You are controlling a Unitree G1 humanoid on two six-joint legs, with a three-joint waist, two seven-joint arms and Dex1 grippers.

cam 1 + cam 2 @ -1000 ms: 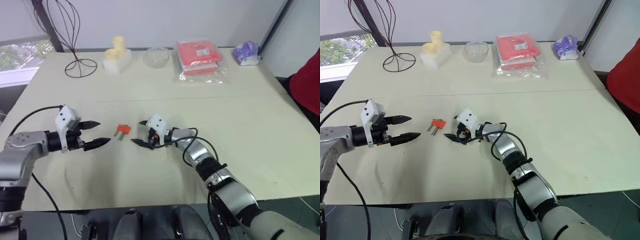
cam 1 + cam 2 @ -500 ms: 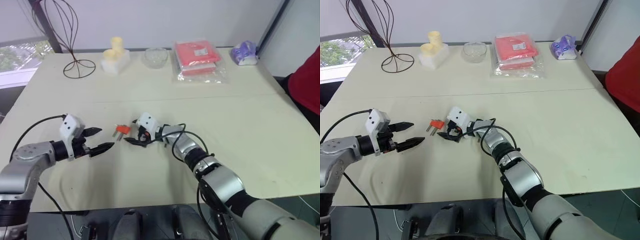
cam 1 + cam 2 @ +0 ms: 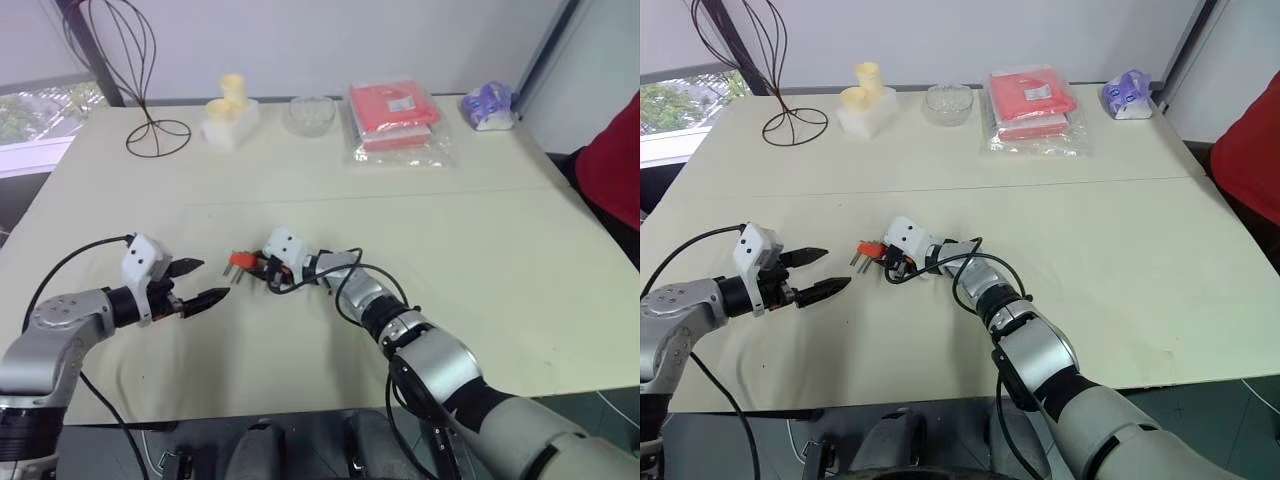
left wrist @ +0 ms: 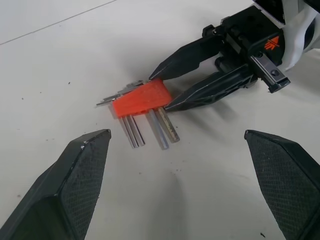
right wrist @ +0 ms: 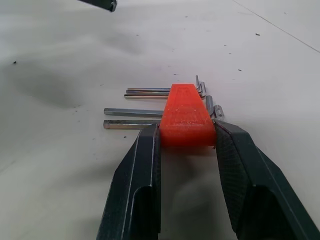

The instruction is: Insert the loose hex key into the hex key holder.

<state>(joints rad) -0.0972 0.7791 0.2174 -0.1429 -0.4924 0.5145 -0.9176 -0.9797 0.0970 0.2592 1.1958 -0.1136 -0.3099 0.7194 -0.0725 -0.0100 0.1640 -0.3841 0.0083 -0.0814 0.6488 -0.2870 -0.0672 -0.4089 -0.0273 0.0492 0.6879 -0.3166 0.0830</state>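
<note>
R gripper (image 5: 185, 145) is right on the holder (image 5: 186, 116) now. In the wrist view its two black fingers (image 5: 137, 180) sit either side of the wide end of the red block, pads touching the plastic, so it's closed in on the holder, narrow gap, block pinched between. The holder lies flat on the table (image 3: 480, 240), mid-front, just ahead of the robot. Four short keys (image 4: 150, 131) stick out of the side of the block that faces the L gripper; their bent ends poke out the opposite side, next to the R fingers.

From the head cam: R arm reaches across to the robot's left, with the gripper's white housing (image 3: 283, 248) just beside the block (image 3: 242, 260) and its fingertips at the red.

L gripper (image 3: 198, 284) hovers near, on the holder's left, apart from it, not touching. Jaws wide, nothing between them. In its wrist view the two textured fingers (image 4: 75, 185) frame the block, which lies between and beyond them, with the R gripper's black fingers closing on it from the other side.

Loose key: can't pick it out for sure, so can't say where it is.

Back of table: wire stand (image 3: 140, 75), yellow cups on a white block (image 3: 232, 108), glass bowl (image 3: 311, 113), red packs in clear bag (image 3: 400, 118), purple bundle (image 3: 492, 104). Person's red sleeve (image 3: 612, 165) at the right edge.
</note>
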